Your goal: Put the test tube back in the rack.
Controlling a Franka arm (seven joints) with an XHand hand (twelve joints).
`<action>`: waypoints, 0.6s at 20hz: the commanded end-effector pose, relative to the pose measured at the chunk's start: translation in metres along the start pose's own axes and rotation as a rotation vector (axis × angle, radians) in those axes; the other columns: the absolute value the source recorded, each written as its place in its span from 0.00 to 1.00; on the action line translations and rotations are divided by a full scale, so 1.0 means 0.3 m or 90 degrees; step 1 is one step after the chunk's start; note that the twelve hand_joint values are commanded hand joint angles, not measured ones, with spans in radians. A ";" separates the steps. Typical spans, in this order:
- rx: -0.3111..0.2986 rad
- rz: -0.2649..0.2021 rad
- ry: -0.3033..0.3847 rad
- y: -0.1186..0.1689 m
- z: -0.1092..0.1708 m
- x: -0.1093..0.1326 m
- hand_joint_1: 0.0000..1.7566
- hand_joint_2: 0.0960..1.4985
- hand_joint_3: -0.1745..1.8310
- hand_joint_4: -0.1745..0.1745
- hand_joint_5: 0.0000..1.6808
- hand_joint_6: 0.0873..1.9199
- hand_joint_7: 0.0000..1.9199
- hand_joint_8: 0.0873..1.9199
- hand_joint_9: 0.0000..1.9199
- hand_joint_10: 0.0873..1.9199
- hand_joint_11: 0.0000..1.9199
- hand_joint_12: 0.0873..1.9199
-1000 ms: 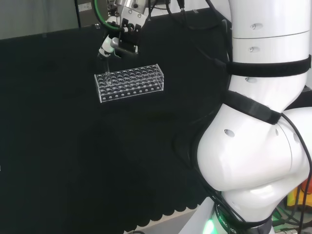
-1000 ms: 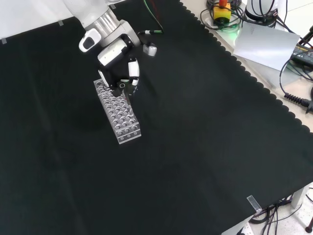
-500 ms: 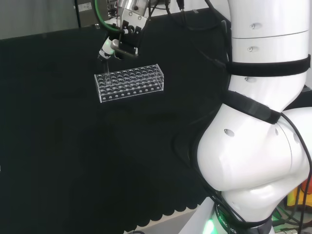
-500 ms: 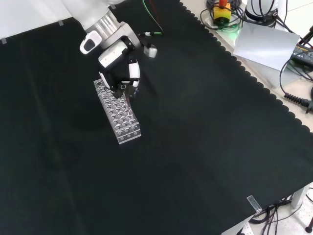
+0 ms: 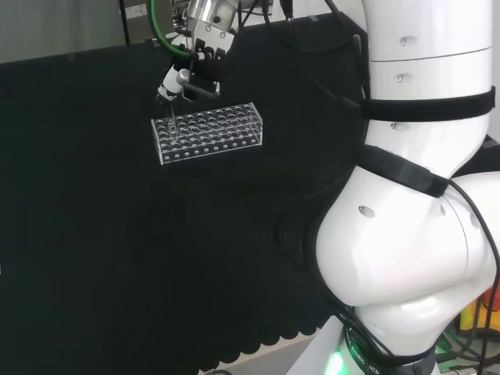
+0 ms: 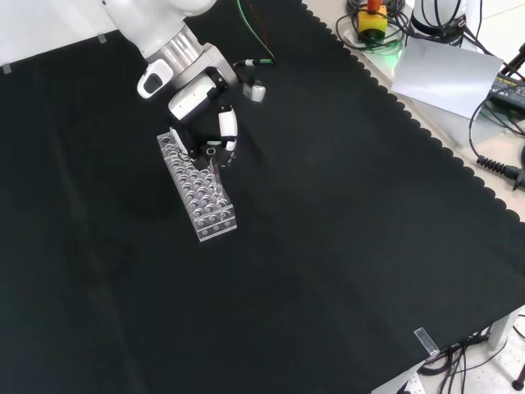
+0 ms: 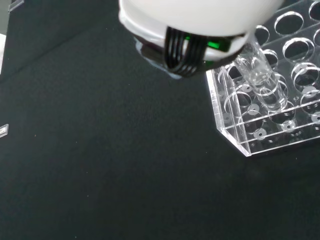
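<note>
One test tube (image 7: 260, 80), plain at the wrist, enters the rack (image 7: 280, 95).

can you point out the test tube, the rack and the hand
test tube (image 7: 260, 80), wrist view, on its clear wall just above the rack's top plate
rack (image 5: 209, 133), head view, on the middle of its holed top plate
hand (image 6: 225, 127), front view, on a white finger over the rack's far end
</note>
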State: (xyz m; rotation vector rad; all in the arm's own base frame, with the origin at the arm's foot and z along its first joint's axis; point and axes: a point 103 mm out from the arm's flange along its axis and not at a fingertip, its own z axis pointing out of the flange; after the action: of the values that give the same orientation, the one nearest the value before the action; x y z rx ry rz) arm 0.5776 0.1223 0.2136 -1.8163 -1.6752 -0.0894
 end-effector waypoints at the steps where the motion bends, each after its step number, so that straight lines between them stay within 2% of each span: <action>1: 0.005 0.003 0.001 0.004 0.011 -0.003 0.76 0.47 0.30 0.00 0.82 0.00 0.72 0.32 0.84 0.36 0.66 0.43; 12: 0.019 0.010 0.012 0.029 0.045 -0.027 0.76 0.47 0.30 0.00 0.82 0.00 0.72 0.32 0.84 0.36 0.66 0.43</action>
State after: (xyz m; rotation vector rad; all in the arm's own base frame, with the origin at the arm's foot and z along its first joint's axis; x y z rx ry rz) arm 0.5781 0.1226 0.1982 -1.8051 -1.6460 -0.0712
